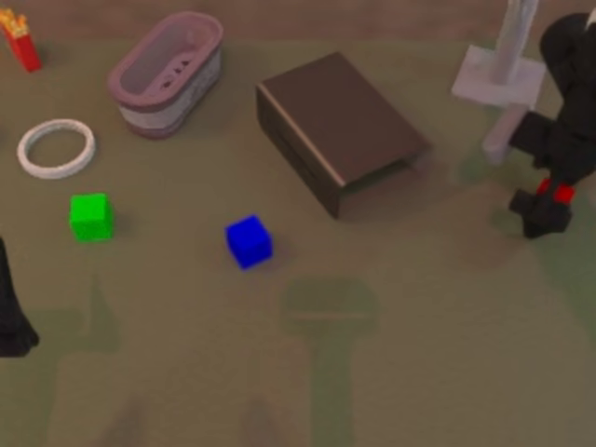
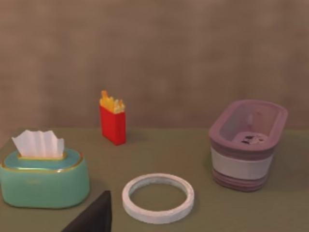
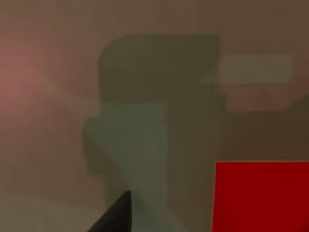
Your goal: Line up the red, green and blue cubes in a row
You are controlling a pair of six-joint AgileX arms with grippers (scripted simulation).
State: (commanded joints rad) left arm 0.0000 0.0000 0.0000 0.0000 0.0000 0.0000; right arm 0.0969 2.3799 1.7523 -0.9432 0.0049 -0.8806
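The green cube (image 1: 91,216) sits at the table's left and the blue cube (image 1: 249,241) stands left of centre, well apart. At the far right, the red cube (image 1: 562,193) shows partly under my right arm. My right gripper (image 1: 549,205) hangs right over it, open. In the right wrist view the red cube (image 3: 260,198) fills one corner, and a gap separates it from the one dark finger (image 3: 118,215) in sight. My left gripper (image 1: 14,331) is parked at the left edge, open, with one finger (image 2: 96,215) showing.
A dark brown box (image 1: 340,126) lies behind the centre and a mauve tub (image 1: 168,73) at the back left. A white ring (image 1: 56,147) sits behind the green cube. A red fries carton (image 1: 20,42) stands in the far left corner, a teal tissue box (image 2: 43,176) nearby. A white stand (image 1: 503,74) rises beside my right arm.
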